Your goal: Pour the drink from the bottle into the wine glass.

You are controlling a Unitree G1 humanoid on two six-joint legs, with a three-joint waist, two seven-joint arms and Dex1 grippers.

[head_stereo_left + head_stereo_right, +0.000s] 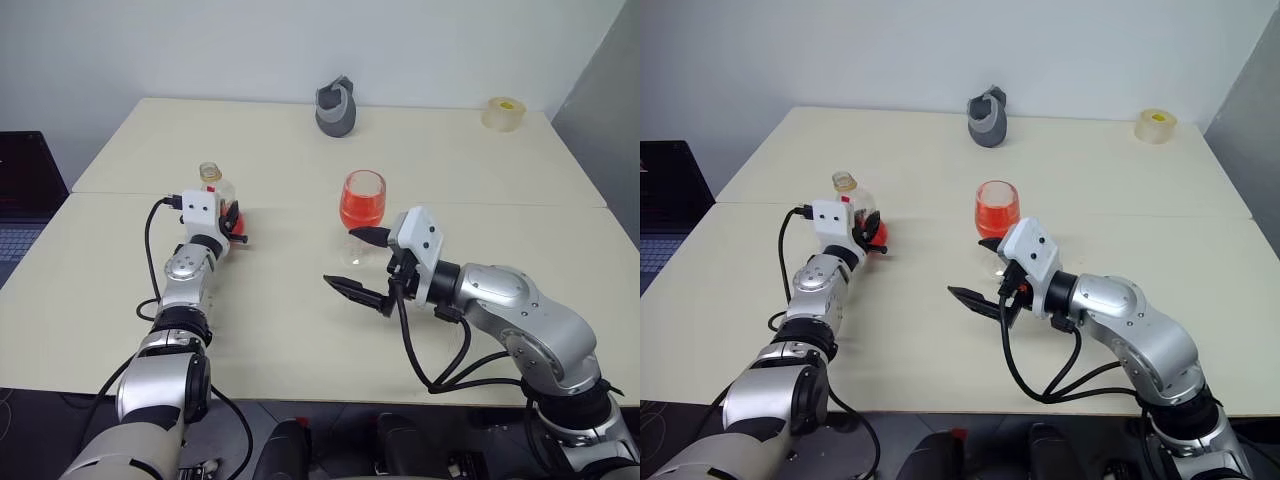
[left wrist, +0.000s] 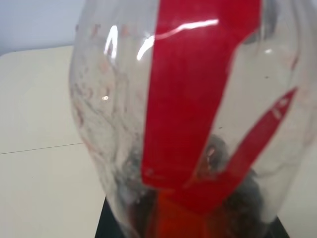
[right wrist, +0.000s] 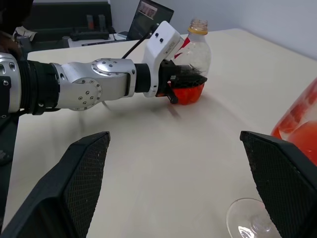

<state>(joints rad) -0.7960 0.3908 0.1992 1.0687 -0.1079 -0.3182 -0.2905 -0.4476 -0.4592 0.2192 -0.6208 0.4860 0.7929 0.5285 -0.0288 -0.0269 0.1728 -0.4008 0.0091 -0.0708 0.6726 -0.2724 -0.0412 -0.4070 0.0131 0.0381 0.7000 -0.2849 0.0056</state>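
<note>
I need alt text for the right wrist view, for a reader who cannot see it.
The left gripper holds a clear bottle upright on a beige table, a little red-orange drink left in its base. In the foreground, the right gripper's black fingers stand wide apart, beside the wine glass with red-orange drink in it.

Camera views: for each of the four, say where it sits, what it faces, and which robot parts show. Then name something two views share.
Left and right eye views: on the head, looking forward and down over the table; both arms show.
Left wrist view: on the left wrist, close against the bottle.
Right wrist view: on the right wrist, looking across the table between its own open fingers at the left gripper.
Shared: bottle, wine glass.
</note>
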